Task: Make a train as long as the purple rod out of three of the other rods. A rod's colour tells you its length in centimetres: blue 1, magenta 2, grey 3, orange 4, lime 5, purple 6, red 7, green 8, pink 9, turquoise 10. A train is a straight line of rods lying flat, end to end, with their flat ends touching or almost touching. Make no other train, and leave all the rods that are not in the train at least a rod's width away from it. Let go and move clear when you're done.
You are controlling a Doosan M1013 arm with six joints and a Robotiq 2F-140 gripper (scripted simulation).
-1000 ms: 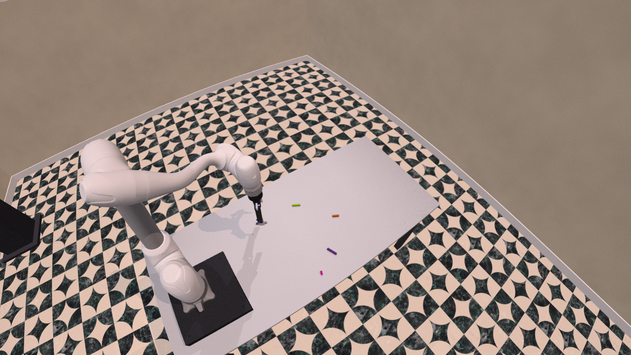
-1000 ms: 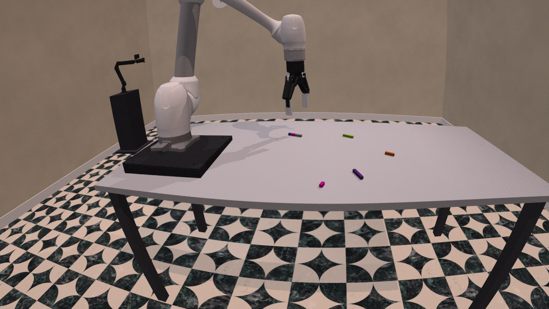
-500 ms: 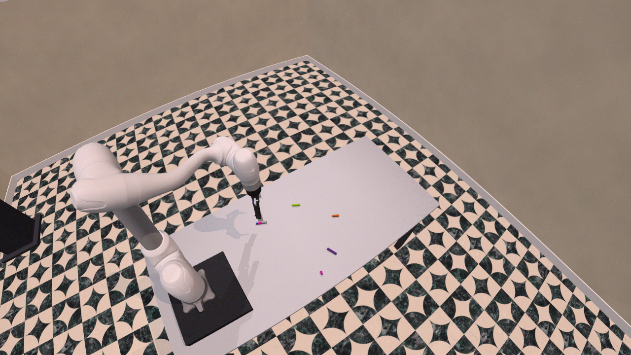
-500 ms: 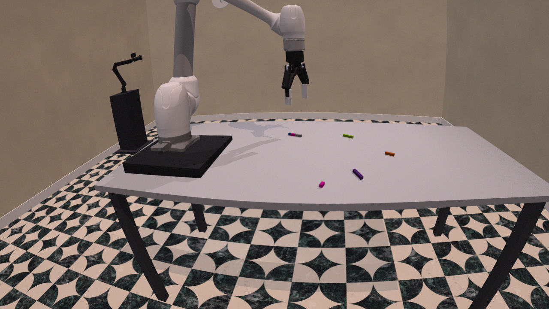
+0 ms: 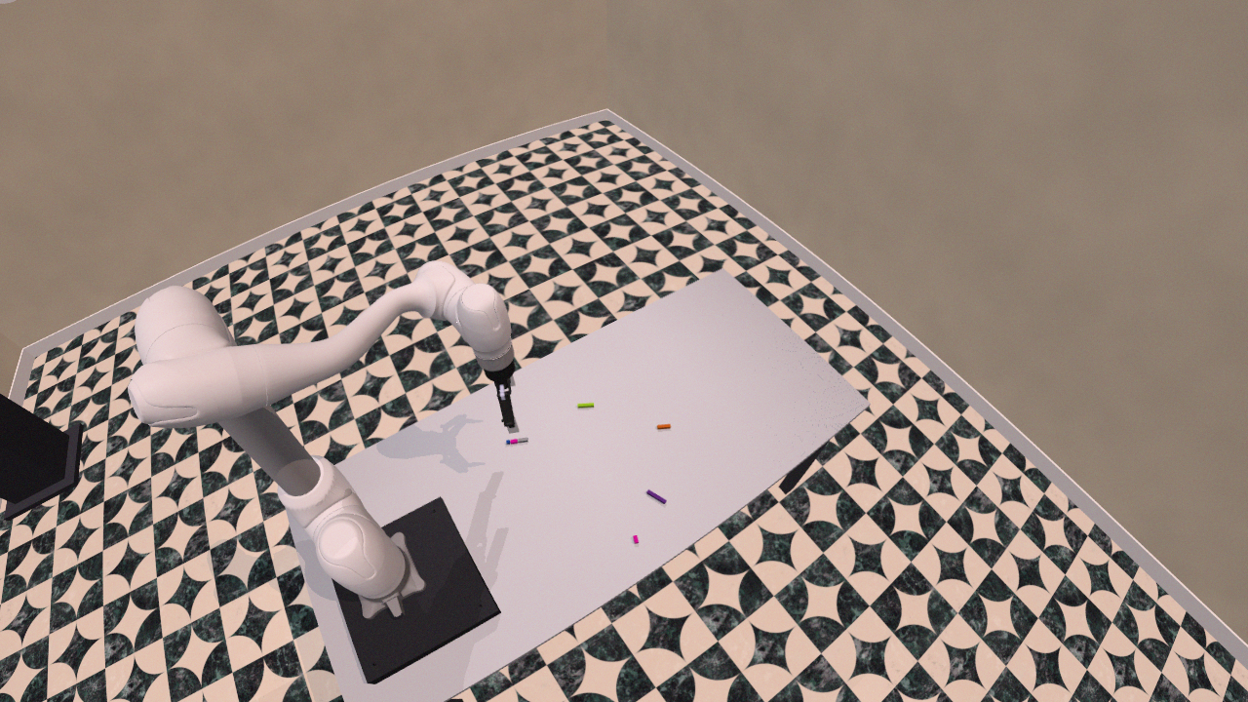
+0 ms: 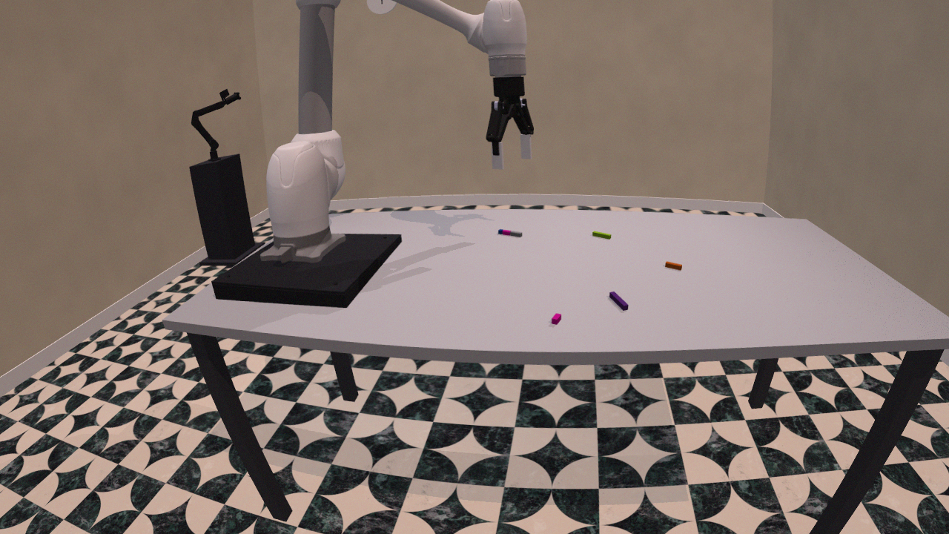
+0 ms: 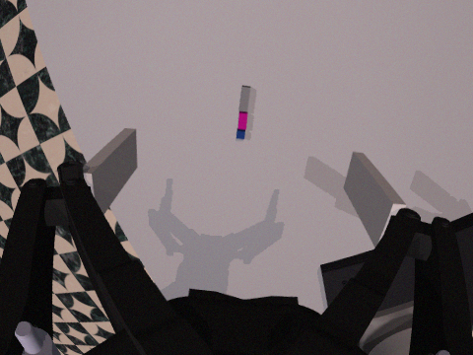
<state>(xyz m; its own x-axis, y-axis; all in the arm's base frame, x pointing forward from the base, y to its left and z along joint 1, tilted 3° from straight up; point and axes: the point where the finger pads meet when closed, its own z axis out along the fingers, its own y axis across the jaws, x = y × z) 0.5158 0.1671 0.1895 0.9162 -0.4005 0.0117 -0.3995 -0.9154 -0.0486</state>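
A short train lies flat on the grey table [image 5: 741,349] [image 6: 729,298] [image 7: 362,39]: a blue rod [image 5: 507,442] [image 6: 500,231] [image 7: 240,134], a magenta rod [image 5: 515,441] [image 6: 506,232] [image 7: 242,120] and a grey rod [image 5: 524,440] [image 6: 516,233] [image 7: 246,98], end to end in one line. The purple rod [image 5: 656,496] [image 6: 618,300] lies apart near the front. My gripper [image 5: 510,425] [image 6: 511,156] [image 7: 243,159] is open and empty. It hangs well above the table, over the train.
A lime rod [image 5: 584,406] [image 6: 600,235], an orange rod [image 5: 663,426] [image 6: 673,265] and a second magenta rod [image 5: 635,539] [image 6: 556,318] lie scattered, each far from the train. The arm's black base plate [image 5: 436,567] [image 6: 311,272] sits at the table's left end. A black stand [image 6: 222,205] is beside it.
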